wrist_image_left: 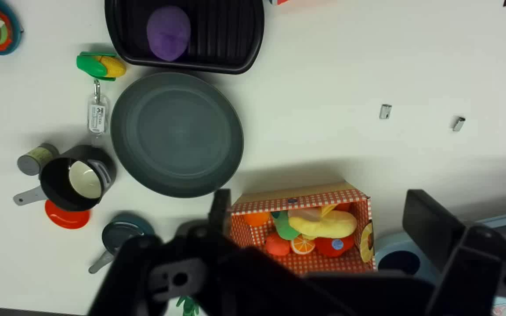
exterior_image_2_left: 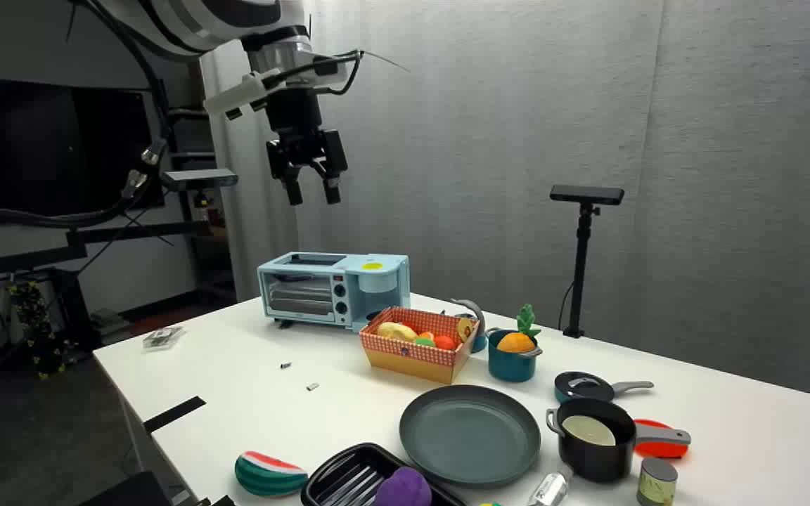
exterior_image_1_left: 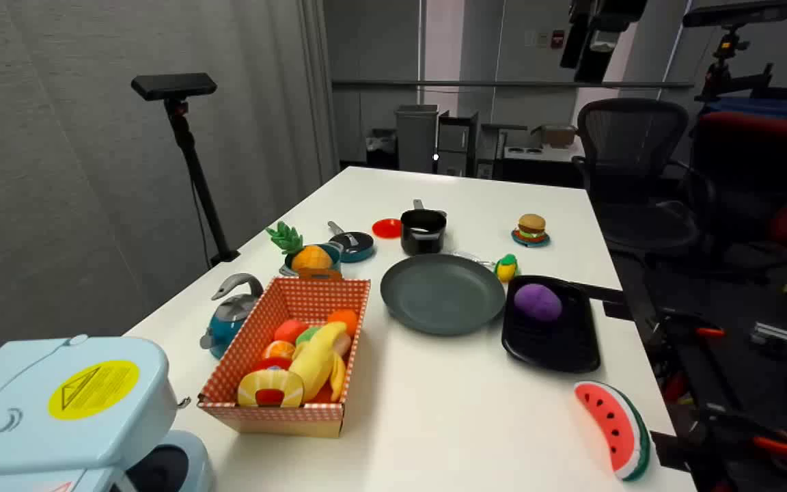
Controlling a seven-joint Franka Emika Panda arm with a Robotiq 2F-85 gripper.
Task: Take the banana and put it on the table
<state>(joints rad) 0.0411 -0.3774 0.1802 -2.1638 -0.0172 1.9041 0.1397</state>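
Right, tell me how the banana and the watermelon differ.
Colour: the banana is yellow; the watermelon is red with black spots and a white-and-green edge.
Shape: the banana is long and rounded, while the watermelon is a wedge-like slice.
Place: the banana lies inside the basket; the watermelon lies straight on the table.
Shared: both are toy fruit, and neither is held by the fingers.

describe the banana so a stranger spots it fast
On the white table, a red-checked basket stands beside the pale blue toaster oven. Inside lies the banana: long, curved, yellow and partly peeled, unlike the round orange slice nearby.
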